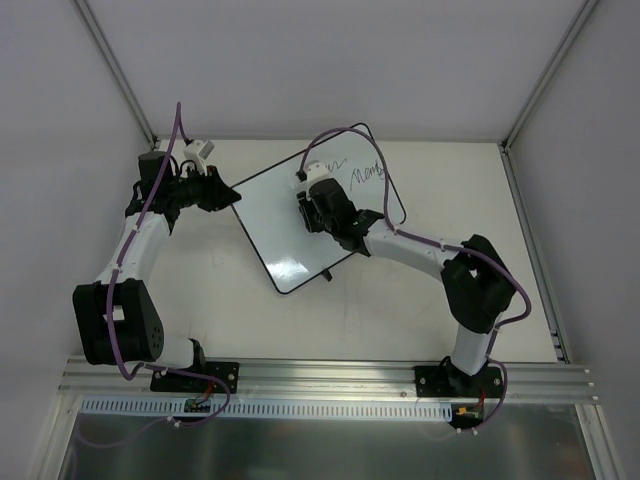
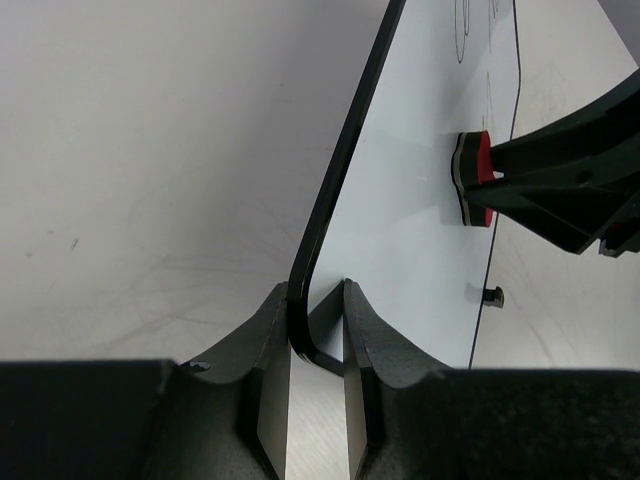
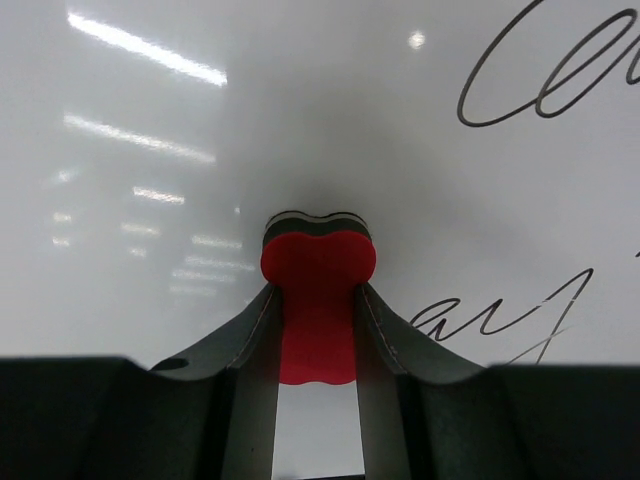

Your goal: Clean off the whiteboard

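White surface, pale walls around | whiteboard is held up skewed at centre | judged light, stiff, slippery: rim is to be held | left jaws clamped on its left corner | right jaws clamped on red eraser

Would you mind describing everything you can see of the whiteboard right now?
The whiteboard is a flat, glossy white rectangle with a thin black rim and rounded corners, held skewed above the table. Dark handwriting covers its far right corner; the rest looks clean. A small black clip sits on its near right edge. The left gripper pinches its left corner, and the red eraser, held by the right gripper, presses on its surface.
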